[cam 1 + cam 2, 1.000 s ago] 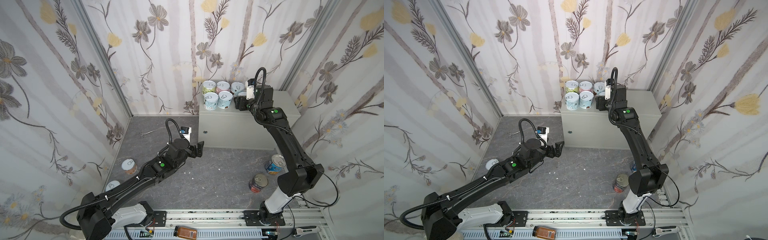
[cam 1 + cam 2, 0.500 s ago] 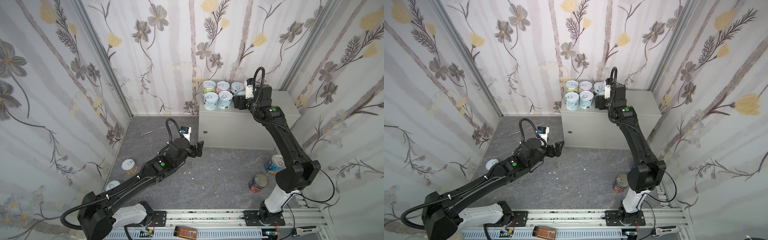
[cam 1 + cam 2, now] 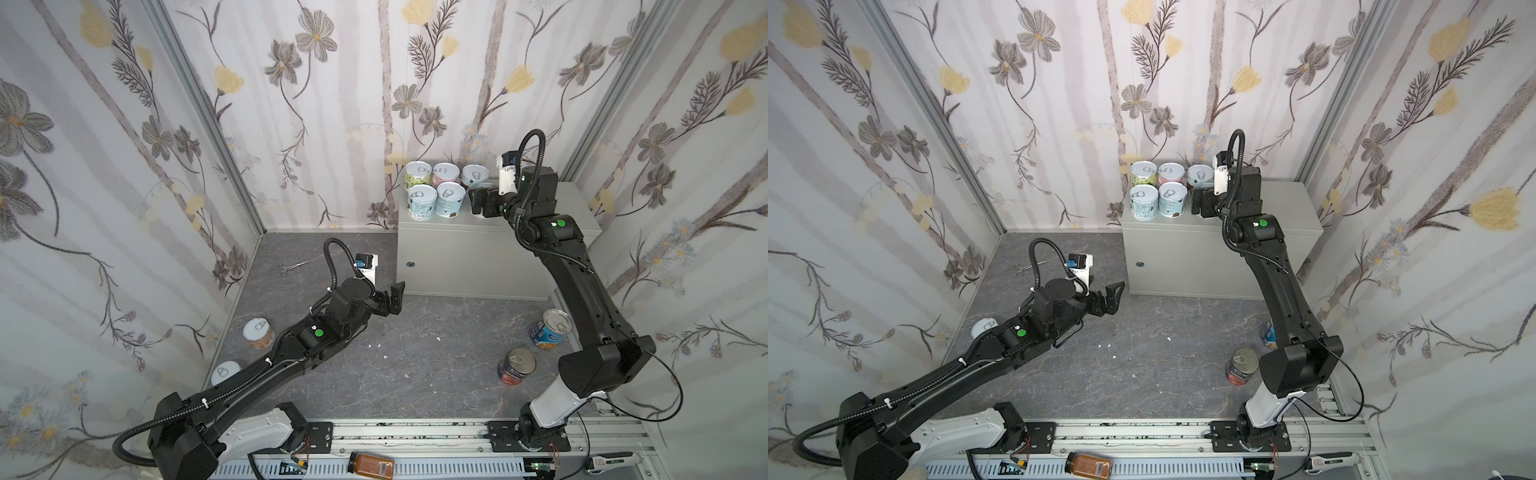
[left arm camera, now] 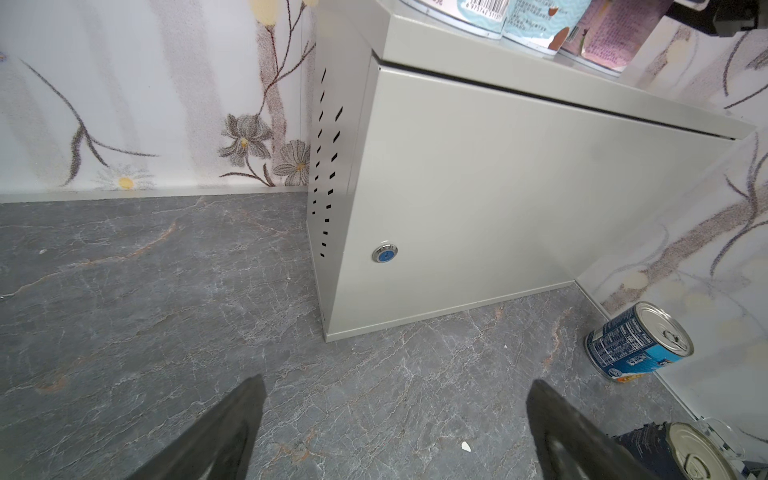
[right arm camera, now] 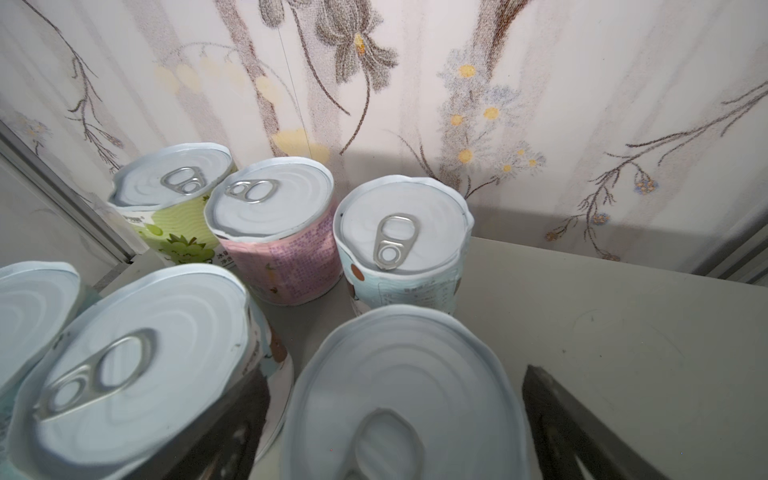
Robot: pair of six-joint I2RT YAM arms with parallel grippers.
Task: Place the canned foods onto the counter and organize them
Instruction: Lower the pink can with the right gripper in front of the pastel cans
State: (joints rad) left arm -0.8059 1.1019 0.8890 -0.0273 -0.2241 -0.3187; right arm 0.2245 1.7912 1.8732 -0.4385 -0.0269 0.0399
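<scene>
The right claw (image 3: 481,202) has just let its jaws spring apart. They now stand wide on either side of a short can (image 5: 399,374), with a sliver of daylight by one jaw, so nothing is held. That can sits upright on the counter (image 3: 575,203), just beside the front pair (image 3: 422,202) and in front of the back three (image 3: 445,173). It fills out a tidy second row, six up there by my count. The arm itself has barely shifted this last second; only the grip has gone. The left claw (image 3: 394,297) hangs gaping and empty over the floor (image 3: 415,353), close to the counter's front. So this can looks done, and the rest are still down below: the blue can (image 3: 549,331) and tomato can (image 3: 516,366) near the right arm's base, and two short cans (image 3: 258,332) along the left wall. I'd guess the right claw must lift clear next without nudging its neighbours.
</scene>
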